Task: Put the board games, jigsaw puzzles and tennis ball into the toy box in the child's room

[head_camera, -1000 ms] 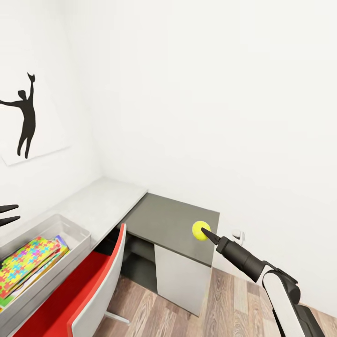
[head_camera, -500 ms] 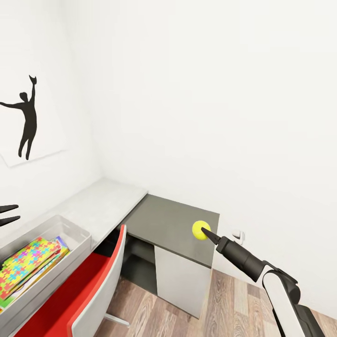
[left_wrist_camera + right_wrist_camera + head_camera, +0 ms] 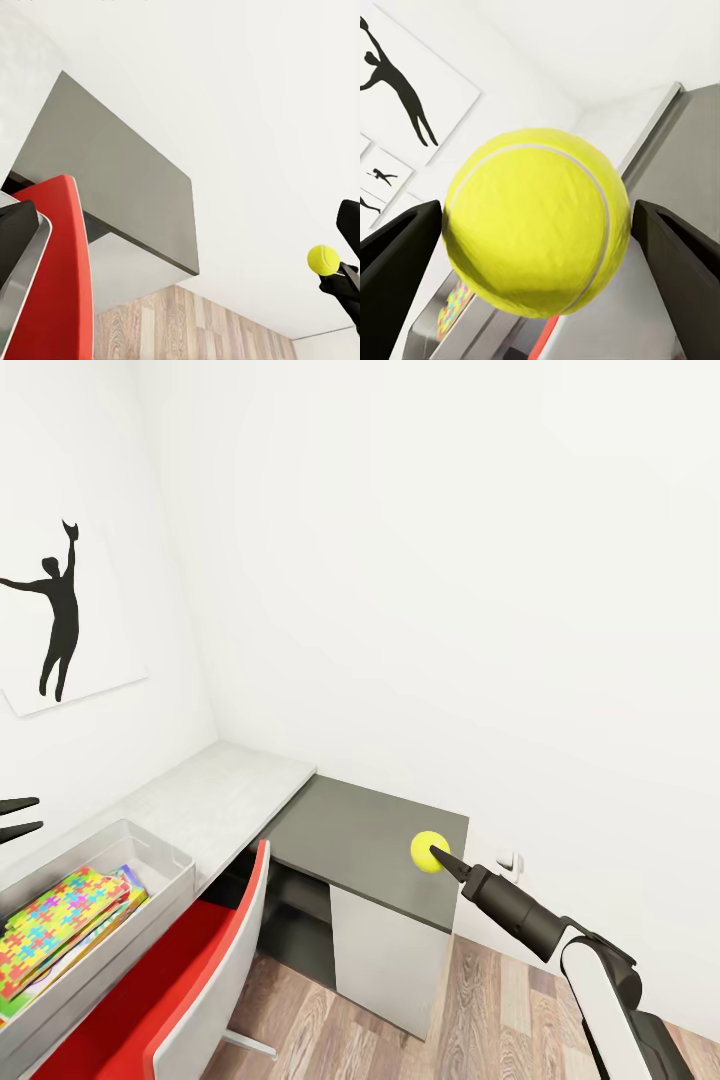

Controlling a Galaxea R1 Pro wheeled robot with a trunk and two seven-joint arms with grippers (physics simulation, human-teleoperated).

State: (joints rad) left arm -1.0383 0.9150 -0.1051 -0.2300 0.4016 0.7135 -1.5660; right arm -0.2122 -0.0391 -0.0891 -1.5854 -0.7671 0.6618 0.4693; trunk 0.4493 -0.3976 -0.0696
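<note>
My right gripper [image 3: 436,854] is shut on the yellow tennis ball [image 3: 428,851] and holds it in the air over the dark grey end of the table [image 3: 370,825]. In the right wrist view the tennis ball [image 3: 536,221] sits between both black fingers [image 3: 401,259]. The left wrist view shows the tennis ball [image 3: 323,259] from afar. The light-grey toy box [image 3: 160,852] stands on the table's pale top at lower left, with a jigsaw puzzle [image 3: 55,920] lying on other flat things. My left gripper [image 3: 14,817] hangs open above the toy box. The bed is out of view.
A red chair with a white back [image 3: 205,970] stands pushed under the table between the toy box and the ball. White walls close the corner behind the table, one with a black silhouette picture [image 3: 55,615]. Wood-plank floor [image 3: 500,1000] lies below my right arm.
The head view has hardly changed, and the toy box sits in the same place in it. The right gripper keeps the ball in the same hold.
</note>
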